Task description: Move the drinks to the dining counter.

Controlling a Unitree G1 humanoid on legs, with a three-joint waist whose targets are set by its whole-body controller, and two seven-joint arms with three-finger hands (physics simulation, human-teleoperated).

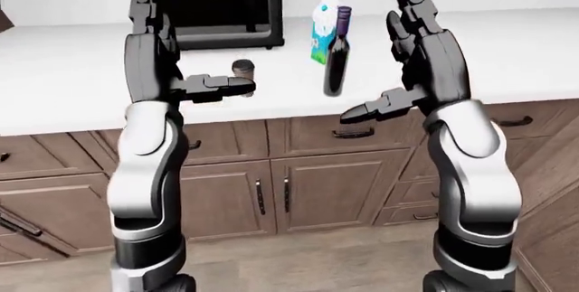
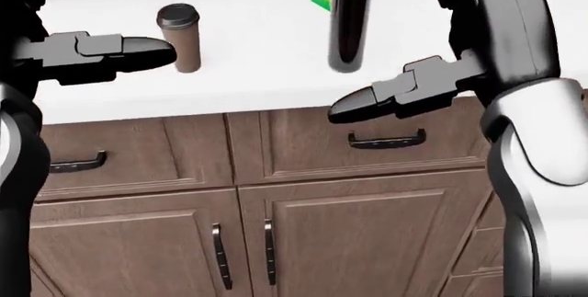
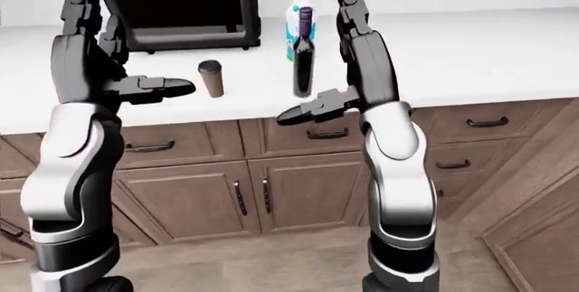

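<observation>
Three drinks stand on the white counter (image 1: 63,82): a brown lidded coffee cup (image 2: 179,38), a dark wine bottle (image 1: 336,61) and, behind it, a white and blue milk carton (image 1: 320,31). Both arms are raised over the counter's near edge with nothing in them. My left hand (image 1: 185,48) is open, its thumb (image 2: 129,52) pointing right just left of the cup. On the bottle's right, my right hand (image 1: 375,48) is also open, fingers up and thumb (image 2: 377,100) pointing left below the bottle. Neither hand touches a drink.
A black microwave (image 3: 176,7) sits on the counter at the upper left, behind the cup. Brown wooden cabinets (image 1: 271,197) with dark handles run under the counter. More drawers (image 3: 470,149) lie to the right, above a wooden floor (image 1: 307,265).
</observation>
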